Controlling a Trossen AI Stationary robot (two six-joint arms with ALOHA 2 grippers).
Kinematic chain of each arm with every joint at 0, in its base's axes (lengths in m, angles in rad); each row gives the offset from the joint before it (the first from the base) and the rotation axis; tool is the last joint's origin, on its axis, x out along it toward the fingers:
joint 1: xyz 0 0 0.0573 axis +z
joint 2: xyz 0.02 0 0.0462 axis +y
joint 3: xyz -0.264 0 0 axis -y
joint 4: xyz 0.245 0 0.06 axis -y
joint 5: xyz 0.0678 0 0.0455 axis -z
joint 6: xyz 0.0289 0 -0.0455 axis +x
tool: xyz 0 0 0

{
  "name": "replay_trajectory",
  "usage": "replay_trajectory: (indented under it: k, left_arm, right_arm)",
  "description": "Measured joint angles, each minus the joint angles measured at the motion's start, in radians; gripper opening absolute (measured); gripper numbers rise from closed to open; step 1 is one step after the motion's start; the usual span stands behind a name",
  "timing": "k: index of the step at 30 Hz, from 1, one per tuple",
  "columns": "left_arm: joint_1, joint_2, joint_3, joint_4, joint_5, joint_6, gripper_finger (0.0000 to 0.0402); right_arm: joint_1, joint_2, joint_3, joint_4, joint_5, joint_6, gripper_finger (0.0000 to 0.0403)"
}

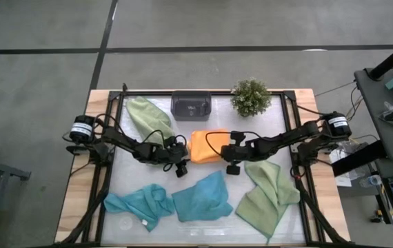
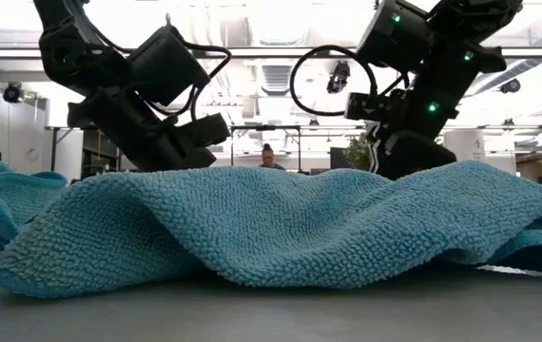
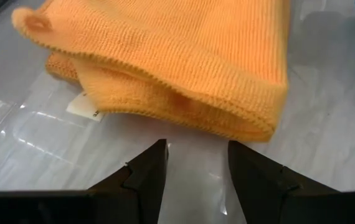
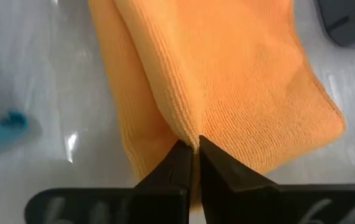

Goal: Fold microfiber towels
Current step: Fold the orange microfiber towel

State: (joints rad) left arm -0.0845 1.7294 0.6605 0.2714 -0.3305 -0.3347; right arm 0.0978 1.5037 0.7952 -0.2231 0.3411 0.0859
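Orange towel (image 4: 227, 81), below the tray (image 1: 192, 105): right gripper (image 4: 195, 149) pinches its fold; lift evenly. Left gripper (image 3: 196, 155) apart, empty.

Overall light: even and bright in the high view; no hard shadows are cast on the table (image 1: 183, 231).
Source: ceiling strip lights (image 2: 252, 47), seen blown out above the teal-blue towel (image 2: 280, 223).
Glare: white streaks are reflected off the glossy surface beside the orange towel (image 3: 177, 56).
Contrast: arms are rendered as near silhouettes against the ceiling.
Focus: the room behind the teal-blue towel is softened; its pile is sharp.
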Motion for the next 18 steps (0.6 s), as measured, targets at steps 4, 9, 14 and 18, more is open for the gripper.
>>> replay_trajectory:
  k: [4,9,14,18]
  left_arm:
    - [-0.001,-0.011,0.004,-0.011,0.017,0.0,0.0157]
    - [-0.015,-0.06,0.001,-0.071,0.119,0.005,0.0157]
    - [-0.059,-0.065,-0.003,-0.041,0.139,0.082,0.0135]
    - [-0.095,-0.013,-0.002,0.121,0.122,0.132,0.0074]
  right_arm:
    - [0.0,-0.004,0.0,0.026,0.0,0.052,0.0009]
    - [0.0,-0.004,0.0,0.027,0.0,0.083,0.0009]
    - [0.0,-0.004,0.0,0.027,0.0,0.143,0.0009]
    - [0.0,-0.004,0.0,0.032,0.0,0.148,0.0009]
